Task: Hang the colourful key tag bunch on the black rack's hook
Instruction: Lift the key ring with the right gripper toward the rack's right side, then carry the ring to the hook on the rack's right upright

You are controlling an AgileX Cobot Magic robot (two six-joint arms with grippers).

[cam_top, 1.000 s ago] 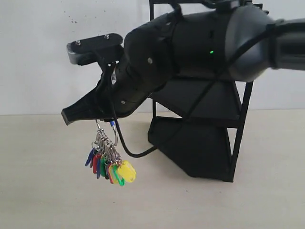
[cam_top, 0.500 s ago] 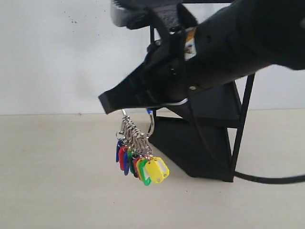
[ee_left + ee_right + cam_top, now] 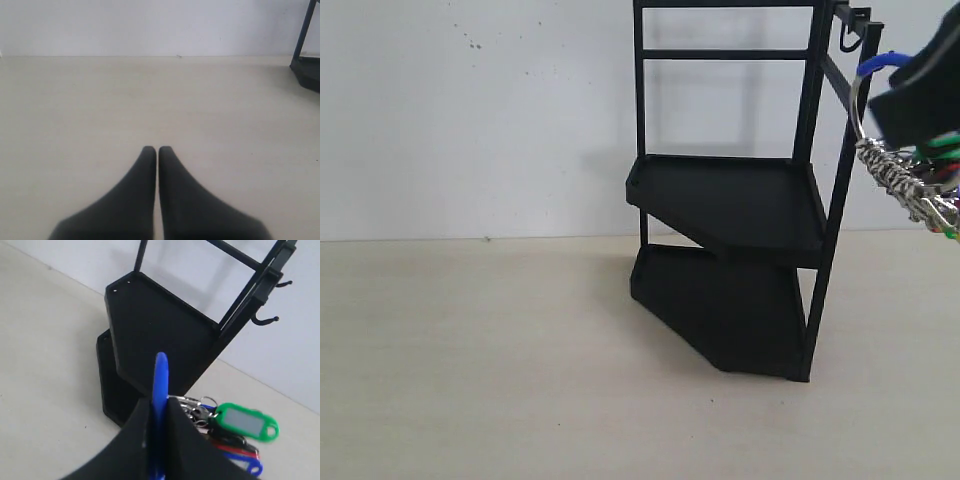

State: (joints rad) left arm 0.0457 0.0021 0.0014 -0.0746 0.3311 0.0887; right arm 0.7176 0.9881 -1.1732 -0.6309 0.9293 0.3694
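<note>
The black rack (image 3: 730,200) stands on the table right of centre. At the far right edge my right gripper (image 3: 912,95) is shut on the blue sleeve of the colourful key tag bunch (image 3: 905,185), whose ring, chains and tags hang just right of the rack's upper upright. The right wrist view shows the gripper (image 3: 159,402) pinching the blue sleeve (image 3: 161,372), green, red and blue tags (image 3: 245,422) beside it, the rack (image 3: 155,325) beyond. The hook (image 3: 283,284) juts from the upright, above a rounder J-curled hook (image 3: 264,319). My left gripper (image 3: 157,149) is shut and holds nothing.
The beige table top (image 3: 470,350) stretches left of and in front of the rack, with a white wall (image 3: 470,100) behind. The left wrist view catches only a corner of the rack's base (image 3: 307,70).
My right arm has swung from in front of the rack's left side to the far right, lifting the key tag bunch to the height of the rack's upper upright.
</note>
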